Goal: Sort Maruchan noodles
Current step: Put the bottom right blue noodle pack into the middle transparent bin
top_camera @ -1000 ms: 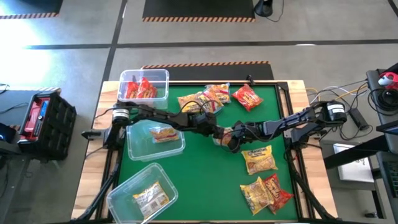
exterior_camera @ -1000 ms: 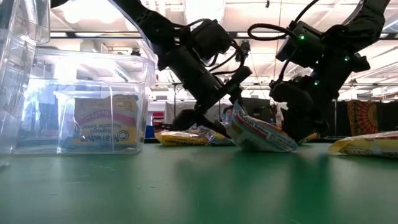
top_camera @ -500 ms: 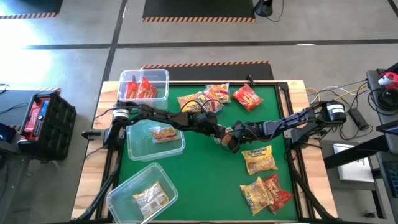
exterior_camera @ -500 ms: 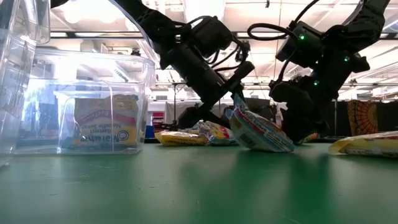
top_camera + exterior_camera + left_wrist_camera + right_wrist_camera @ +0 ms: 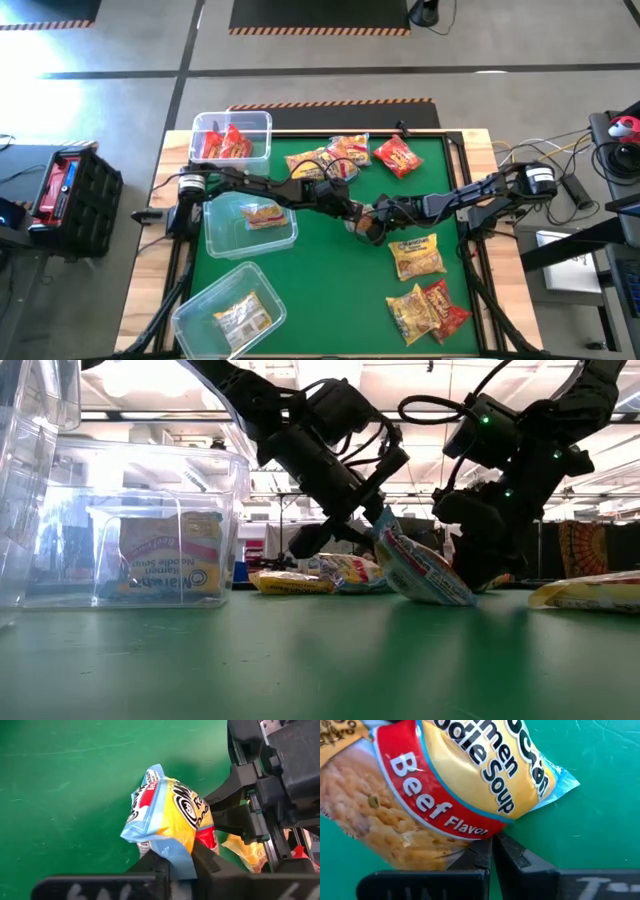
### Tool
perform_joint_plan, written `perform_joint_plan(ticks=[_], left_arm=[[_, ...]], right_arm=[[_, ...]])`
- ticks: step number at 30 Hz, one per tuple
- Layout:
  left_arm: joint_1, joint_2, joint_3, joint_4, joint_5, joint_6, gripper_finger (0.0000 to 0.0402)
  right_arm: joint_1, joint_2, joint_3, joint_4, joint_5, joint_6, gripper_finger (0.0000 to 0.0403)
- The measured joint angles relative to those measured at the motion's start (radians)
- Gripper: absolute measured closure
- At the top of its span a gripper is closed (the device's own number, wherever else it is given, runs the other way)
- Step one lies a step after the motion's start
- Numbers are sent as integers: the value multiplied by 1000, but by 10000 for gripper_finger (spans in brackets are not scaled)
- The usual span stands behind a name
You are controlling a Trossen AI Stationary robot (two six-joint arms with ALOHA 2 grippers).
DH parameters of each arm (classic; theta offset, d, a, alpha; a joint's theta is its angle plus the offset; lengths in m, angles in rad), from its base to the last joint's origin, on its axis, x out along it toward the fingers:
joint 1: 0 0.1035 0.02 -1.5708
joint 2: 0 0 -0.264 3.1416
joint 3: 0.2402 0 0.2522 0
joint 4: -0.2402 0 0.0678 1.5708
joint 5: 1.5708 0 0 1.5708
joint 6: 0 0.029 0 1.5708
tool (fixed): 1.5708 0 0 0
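Observation:
A yellow Maruchan noodle packet (image 5: 366, 226) with a red band and light blue ends stands tilted at mid-table between my two grippers. My left gripper (image 5: 352, 213) reaches in from the left and is shut on the packet's raised end. My right gripper (image 5: 384, 213) comes from the right, shut, with its fingertips against the packet (image 5: 465, 785). Other noodle packets lie loose at the far edge (image 5: 325, 160), (image 5: 397, 155) and at the near right (image 5: 418, 255), (image 5: 428, 310). My left gripper pinches the packet's light blue sealed end (image 5: 172, 852) between its two fingers, coming slanting down from the table's left. The packet leans upward to that end (image 5: 385, 522), and its lower end (image 5: 445, 596) rests on the table. My right gripper is shut, and its fingertips (image 5: 481, 851) lie against the packet's long edge beside the red band (image 5: 445, 827), coming from the table's right. Whether any wrapper sits between the fingers I cannot tell.
Three clear bins stand on the left side. The far one (image 5: 232, 137) has red packets, the middle one (image 5: 250, 222) has one packet, and the near one (image 5: 230, 310) has a yellow packet. In the low view the middle bin (image 5: 150, 530) stands left of the grippers.
My left gripper has shut on the packet's upper blue end, which its open fingers stood around a second ago. The packet now tilts steeper, its raised end drawn a little higher while its lower end stays on the table.

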Motion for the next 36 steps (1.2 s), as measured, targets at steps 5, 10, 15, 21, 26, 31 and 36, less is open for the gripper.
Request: perform_joint_plan(ticks=[5, 10, 15, 21, 26, 31, 36], left_arm=[[-1, -3, 0, 3, 3, 0, 399], [-2, -20, 1, 6, 8, 20, 401], [-2, -67, 3, -23, 10, 67, 401], [11, -139, 4, -98, 4, 133, 401], [16, -228, 5, -216, -33, 187, 401], [22, -356, 5, -353, -112, 245, 401], [24, -500, 5, -470, -154, 300, 401]], right_arm=[[0, -48, -2, -35, -9, -24, 394], [0, -84, 0, -121, 0, -24, 394], [0, -128, 0, -159, 5, -24, 393], [0, -199, 1, -197, 18, -31, 393], [0, -236, 1, -201, 42, -29, 394], [0, -248, 1, -203, 60, -31, 394], [0, -236, 1, -208, 63, -37, 394]])
